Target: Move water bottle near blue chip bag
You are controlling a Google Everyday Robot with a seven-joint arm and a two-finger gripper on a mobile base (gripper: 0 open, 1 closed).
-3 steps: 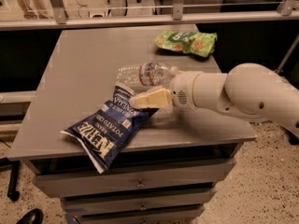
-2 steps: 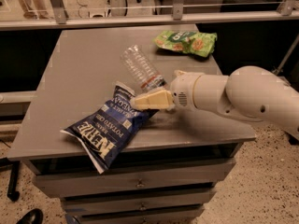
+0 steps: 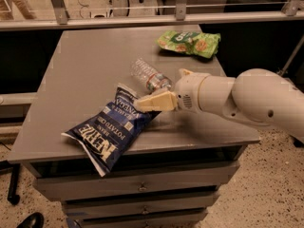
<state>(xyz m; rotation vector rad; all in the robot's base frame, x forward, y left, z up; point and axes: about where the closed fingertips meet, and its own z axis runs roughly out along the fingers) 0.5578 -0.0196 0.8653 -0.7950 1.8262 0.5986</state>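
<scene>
— Swung round since a second ago, the clear ribbed plastic water bottle (image 3: 149, 76) lies slanted on the grey desk (image 3: 90, 70), beside the dark navy crinkly chip bag (image 3: 111, 127).
— And the pincer (image 3: 156, 100)?
— Low by the bottle. Open, not gripping. Placement is still under way.

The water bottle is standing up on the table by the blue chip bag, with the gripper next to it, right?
No. In the camera view the water bottle lies on its side, on the table by the blue chip bag, with the gripper next to it.
</scene>
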